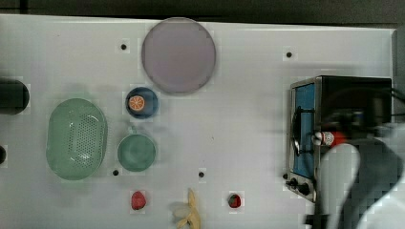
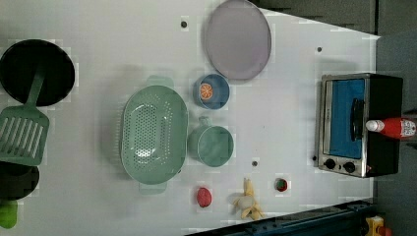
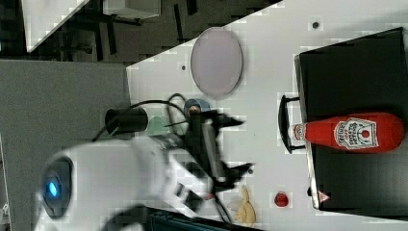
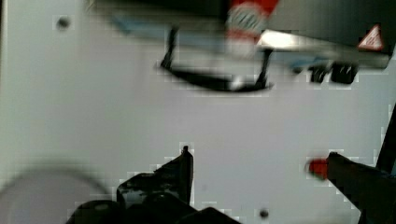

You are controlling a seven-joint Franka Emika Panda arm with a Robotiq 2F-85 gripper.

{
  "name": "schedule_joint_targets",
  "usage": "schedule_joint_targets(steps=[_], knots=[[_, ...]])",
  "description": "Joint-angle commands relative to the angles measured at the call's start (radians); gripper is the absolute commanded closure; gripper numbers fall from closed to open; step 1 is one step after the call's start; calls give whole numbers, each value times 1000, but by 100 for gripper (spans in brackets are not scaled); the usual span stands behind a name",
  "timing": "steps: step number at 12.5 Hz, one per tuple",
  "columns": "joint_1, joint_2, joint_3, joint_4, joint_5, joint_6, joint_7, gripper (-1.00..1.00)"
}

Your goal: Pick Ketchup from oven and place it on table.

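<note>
**Ketchup bottle waiting on the oven roof**

The slim red plastic Ketchup bottle (image 3: pixel 353 133) with white cap and label lies on its side on the black top of the boxy silver-fronted toaster oven (image 3: pixel 356 62), cap overhanging the oven's dark door handle. The black claw (image 4: pixel 261 172) stands wide and empty over the white tabletop (image 1: pixel 248 119) in front of the oven. The bottle looks light, smooth and squeezable, likely to roll; grip across its mid-body at the label

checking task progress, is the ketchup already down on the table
No, the right view shows the ketchup bottle lying on its side on the toaster oven's black top, cap over the door handle.
</note>
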Motion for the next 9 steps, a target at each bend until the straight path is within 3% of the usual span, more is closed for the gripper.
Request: schedule_joint_targets(steps=[1, 9], knots=[[0, 109, -83, 45, 11, 140, 26, -100], [-42, 271, -146, 110, 39, 207, -27, -100]])
